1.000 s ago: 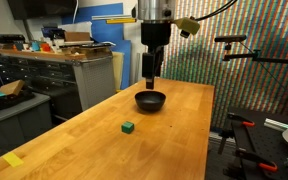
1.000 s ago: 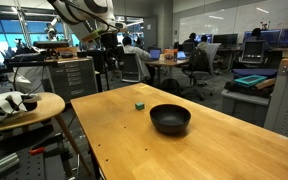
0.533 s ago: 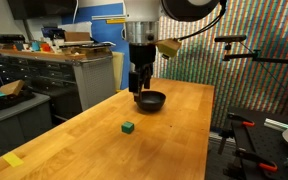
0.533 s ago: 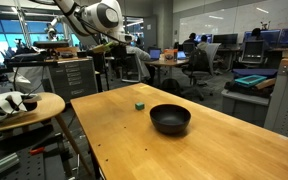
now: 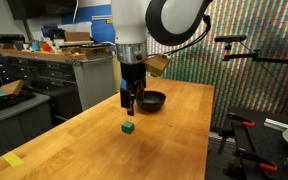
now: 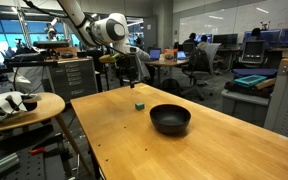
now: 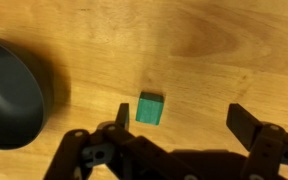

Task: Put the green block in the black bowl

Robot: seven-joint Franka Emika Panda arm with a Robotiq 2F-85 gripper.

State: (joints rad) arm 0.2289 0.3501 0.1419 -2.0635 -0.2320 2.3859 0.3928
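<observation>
Table (image 5: 179,140): pale wooden top with smooth planks and streaky grain, its edges straight. There's plenty of bare wood all around the fingers.
Gripper (image 5: 130,106): black and hanging over the block. The fingers (image 7: 121,114) are spread wide with nothing in their grasp, and the tips are clear of the wood.
Black bowl (image 5: 153,101): round, shallow and glossy. It sits outside the fingers, past the one nearest the block, with clear wood between.
Green block (image 7: 150,109): a tiny plain cube with square corners, flat on the table. It's below the gap between the fingers, closer to the bowl-side one and well in from the table's edges.
</observation>
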